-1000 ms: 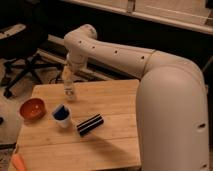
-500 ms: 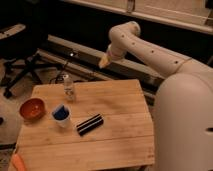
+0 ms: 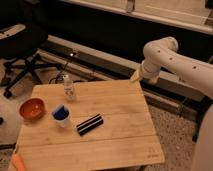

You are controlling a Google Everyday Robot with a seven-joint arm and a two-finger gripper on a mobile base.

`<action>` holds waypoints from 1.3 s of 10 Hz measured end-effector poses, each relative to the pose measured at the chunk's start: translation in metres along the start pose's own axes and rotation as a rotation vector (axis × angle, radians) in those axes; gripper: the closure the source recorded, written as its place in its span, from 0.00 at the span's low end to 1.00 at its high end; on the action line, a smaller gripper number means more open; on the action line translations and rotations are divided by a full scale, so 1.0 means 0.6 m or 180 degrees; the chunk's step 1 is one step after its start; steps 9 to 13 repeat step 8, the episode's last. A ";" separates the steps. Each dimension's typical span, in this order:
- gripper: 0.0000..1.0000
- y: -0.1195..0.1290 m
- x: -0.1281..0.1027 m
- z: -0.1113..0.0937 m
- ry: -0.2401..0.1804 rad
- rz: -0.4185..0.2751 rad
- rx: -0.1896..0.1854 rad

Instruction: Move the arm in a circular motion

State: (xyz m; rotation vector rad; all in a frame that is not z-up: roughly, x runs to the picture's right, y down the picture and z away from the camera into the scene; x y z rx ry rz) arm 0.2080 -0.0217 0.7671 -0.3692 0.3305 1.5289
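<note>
Pincer (image 3: 135, 76): small, pale yellowish tip at the end of the arm, hanging just past the far right corner of the worktop, over the floor edge; it touches nothing and carries nothing; whether it is released or clenched cannot be told.

Thick cream-white robot arm of smooth rounded tubular segments (image 3: 172, 57): enters from the right edge, runs left as a broad tube marked with small dark dots, bends at a rounded elbow near the upper right, then turns down to the pincer. It sits wholly to the right of the worktop, with a further pale segment down the right border.

Light wooden slatted worktop (image 3: 120, 125): fills the lower left and centre.

Items on the worktop:
- clear small bottle (image 3: 68, 89), upright, near the far edge at left;
- orange round bowl (image 3: 32, 108), at the left side;
- white cup with blue contents (image 3: 61, 115), just right of the bowl;
- black oblong bar with a pale stripe (image 3: 90, 124), lying at a slant, near the cup but apart;
- orange object (image 3: 18, 162), at the near left corner, partly cut off.

Black office chair on castors (image 3: 22, 55): on the floor, behind the worktop at left.
</note>
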 end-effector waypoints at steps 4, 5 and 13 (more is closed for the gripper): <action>0.20 0.092 0.170 -0.040 0.0350 -0.0250 0.0049; 0.20 0.136 0.205 -0.054 0.0427 -0.0396 -0.0008; 0.20 0.304 0.247 -0.081 0.0473 -0.0867 -0.0421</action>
